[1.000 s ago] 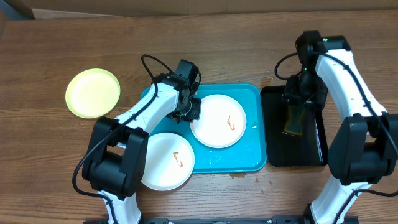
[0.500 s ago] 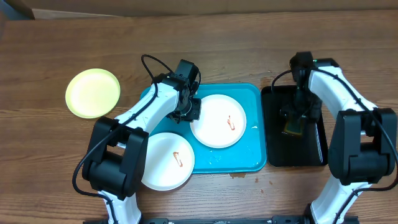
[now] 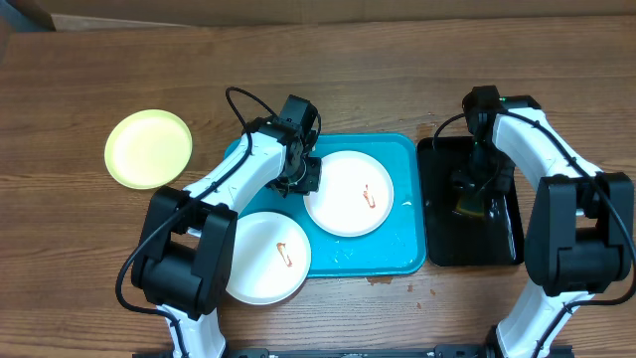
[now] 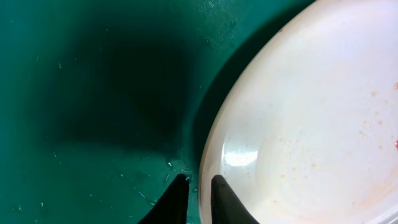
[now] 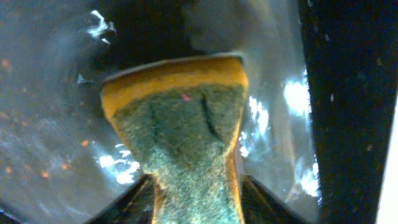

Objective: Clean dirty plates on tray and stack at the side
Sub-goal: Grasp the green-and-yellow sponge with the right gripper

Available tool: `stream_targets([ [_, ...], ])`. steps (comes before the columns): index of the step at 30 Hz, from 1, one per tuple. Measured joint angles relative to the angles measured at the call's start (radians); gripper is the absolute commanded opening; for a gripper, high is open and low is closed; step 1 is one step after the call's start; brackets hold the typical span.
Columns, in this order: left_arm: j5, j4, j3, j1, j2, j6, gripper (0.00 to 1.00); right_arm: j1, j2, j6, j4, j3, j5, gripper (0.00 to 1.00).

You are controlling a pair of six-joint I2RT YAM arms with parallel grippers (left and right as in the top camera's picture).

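At the left rim of the far white plate [image 3: 350, 193], the left jaws are pinched almost together on that rim, one tip on the plate side and one over the floor of the tray [image 3: 397, 249]. To the right, the right jaws squeeze a sponge [image 5: 180, 112], yellow with a green scouring face and waisted where it is gripped, over the wet floor of the black tray [image 3: 437, 244]; contact with that floor cannot be judged. The far white plate lies inside the turquoise tray and bears a small reddish smear. A near white plate [image 3: 268, 257], also smeared, overhangs the tray's near left corner. A yellow-green plate [image 3: 149, 148] lies on the desk [image 3: 298, 80], well apart at far left. The black tray stands just right of the turquoise one.
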Motion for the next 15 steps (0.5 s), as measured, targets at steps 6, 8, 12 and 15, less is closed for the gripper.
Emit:
stream_targets([
  [6, -0.023, 0.005, 0.0, 0.0, 0.0, 0.0, 0.19, 0.0, 0.0, -0.005, 0.001, 0.0, 0.0, 0.54],
  [8, -0.03, 0.006, 0.0, 0.0, 0.0, 0.0, 0.19, 0.0, 0.0, -0.005, 0.006, 0.0, -0.003, 0.55],
  [12, -0.039, 0.01, 0.0, 0.0, 0.0, -0.001, 0.19, 0.0, 0.0, -0.005, 0.016, 0.0, -0.012, 0.55],
  [15, -0.043, 0.023, 0.0, 0.0, 0.0, -0.001, 0.2, 0.0, 0.0, -0.005, 0.016, 0.0, -0.012, 0.56],
])
